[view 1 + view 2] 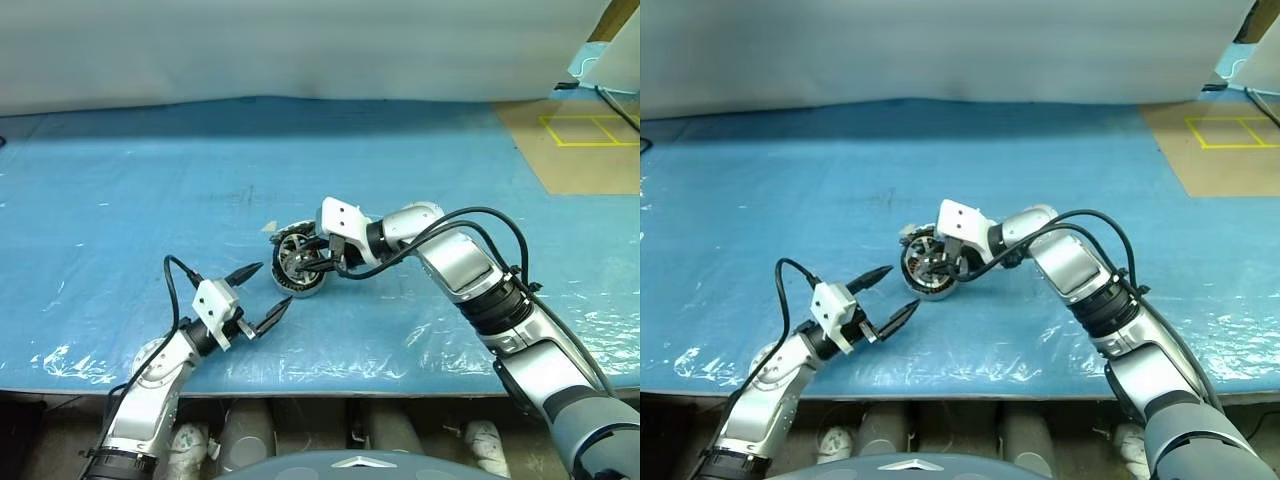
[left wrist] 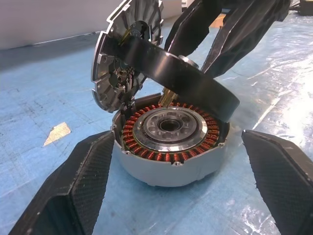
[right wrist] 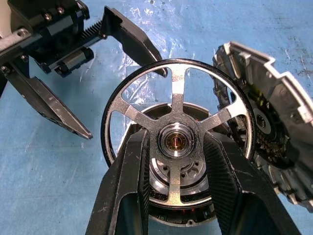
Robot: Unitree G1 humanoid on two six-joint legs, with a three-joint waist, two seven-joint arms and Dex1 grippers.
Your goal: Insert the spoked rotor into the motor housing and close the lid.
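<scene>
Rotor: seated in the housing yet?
Not yet. The rotor hangs tilted above the housing, held by the right gripper; copper windings exposed.

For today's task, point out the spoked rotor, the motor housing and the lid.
spoked rotor [image 3: 177,141]: right wrist view, silver hub.
motor housing [image 2: 168,169]: left wrist view, grey outer wall.
lid [image 2: 108,81]: left wrist view, raised toothed disc.

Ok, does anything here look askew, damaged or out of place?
Only the spoked rotor: the right hand holds it tilted over the motor housing, one edge low, not seated. The lid stands open at the rim. A small pale scrap lies on the blue sheet. No visible damage.
</scene>
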